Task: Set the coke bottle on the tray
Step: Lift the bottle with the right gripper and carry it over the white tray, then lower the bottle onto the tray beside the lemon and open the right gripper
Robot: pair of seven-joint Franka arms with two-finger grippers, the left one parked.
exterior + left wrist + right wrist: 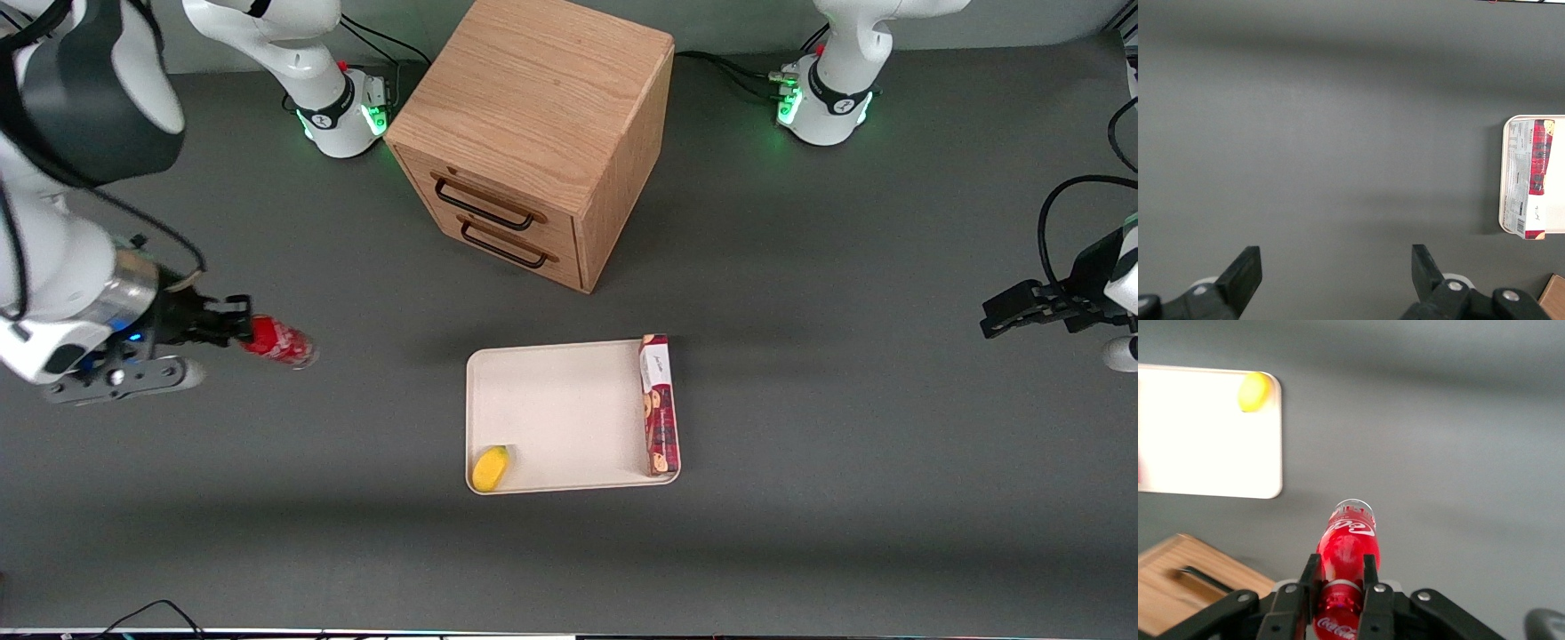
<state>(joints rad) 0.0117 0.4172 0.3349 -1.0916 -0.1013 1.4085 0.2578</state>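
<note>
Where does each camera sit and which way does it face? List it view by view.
Front view: high above, looking down on the cabinet, tray, both arms.
Right wrist view: on the working arm, over the gripper shut on the coke bottle.
Left wrist view: aimed at the table; parked fingers show.
Shared: tray, biscuit box.

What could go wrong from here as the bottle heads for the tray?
1. The end effector grips the bottle only near its cap end, body sticking out sideways; it might pivot or slip in transit.
2. The tray already holds a lemon in one corner and a biscuit box along one edge; a careless drop could knock either.
3. Laid down sideways, the bottle may roll.
</note>
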